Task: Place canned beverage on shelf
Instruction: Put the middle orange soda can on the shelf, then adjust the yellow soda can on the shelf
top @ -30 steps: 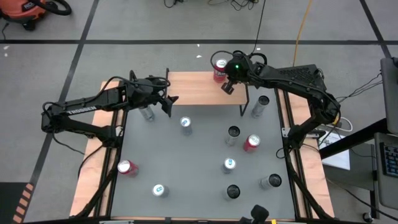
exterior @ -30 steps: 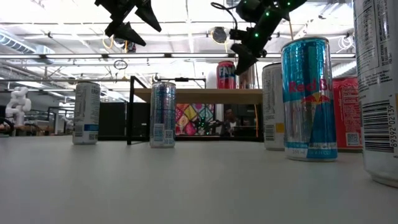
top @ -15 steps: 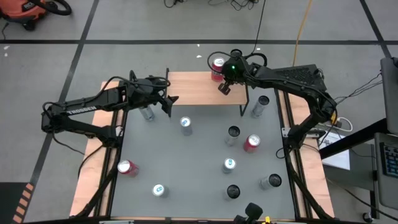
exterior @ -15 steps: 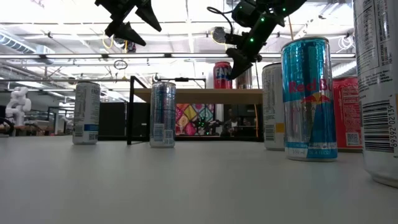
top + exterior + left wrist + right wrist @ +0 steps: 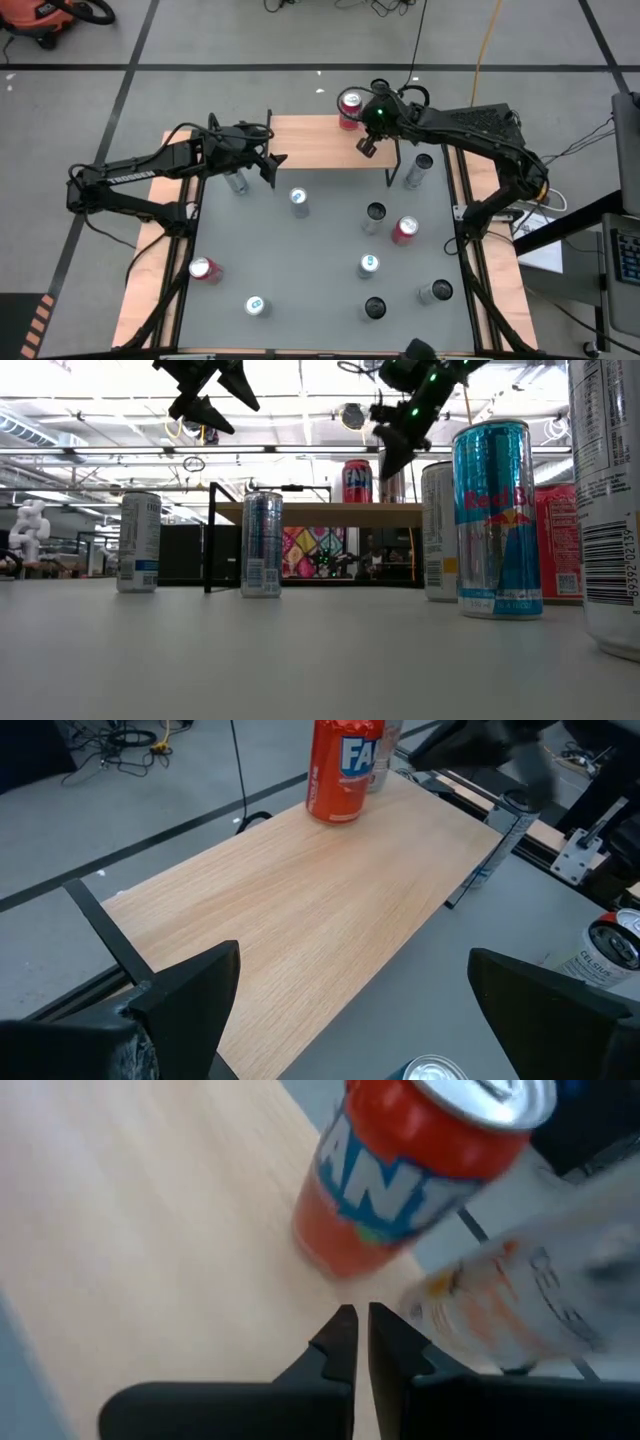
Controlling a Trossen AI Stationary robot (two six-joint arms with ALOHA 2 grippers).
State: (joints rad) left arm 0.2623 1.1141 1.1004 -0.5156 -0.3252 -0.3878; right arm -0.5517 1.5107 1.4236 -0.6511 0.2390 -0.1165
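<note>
**Readable markings on the cans and arm**

The orange-red can point(image 5: 344, 770) on the shelf point(image 5: 300, 910) shows "FA" in white letters in the left wrist view and "AN" in the right wrist view. In the low view, a blue-and-silver can point(image 5: 494, 520) reads "Red B". A silver can point(image 5: 605, 952) carries "CELSIUS". The left arm point(image 5: 135, 176) bears "TROSSEN" in white.

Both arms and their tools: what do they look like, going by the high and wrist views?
Both arms are dark, jointed and slim. The left arm has pale lettering along its link. The right arm carries a lit green light near its wrist and thin black cables looping there. The left tool has two dark, wedge-shaped fingers. The right tool has two black fingers with stepped, notched tips.
</note>
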